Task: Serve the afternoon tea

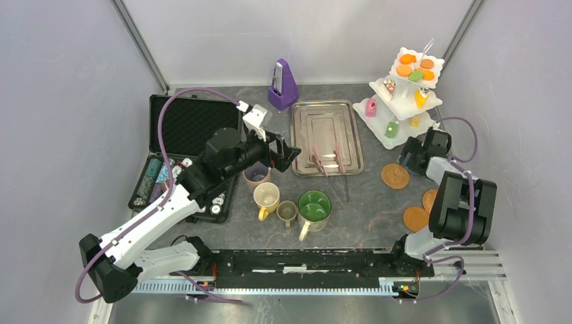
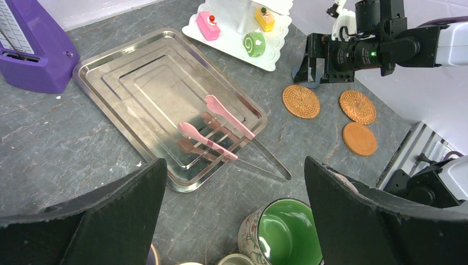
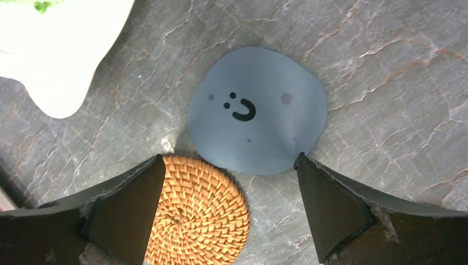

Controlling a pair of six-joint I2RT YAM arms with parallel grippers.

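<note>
the left gripper [image 1: 289,151] hangs with fingers [image 2: 110,221] spread just beyond the mauve mug [image 1: 256,177]; the yellow mug [image 1: 266,196], olive mug [image 1: 287,212] and big green mug [image 1: 314,206] stand clustered beside it on the counter [image 1: 374,210]. right of the steel tray [image 1: 326,125], the right gripper [image 1: 409,156], fingers spread too, hovers by a cork coaster [image 1: 395,175] near the white stand [image 1: 403,101] holding pastries [image 1: 404,70].

Top camera looks down overall; both wrist cameras, right far nearer, share the woven coaster [image 1: 395,176] [image 2: 301,101] [image 3: 207,215].
</note>
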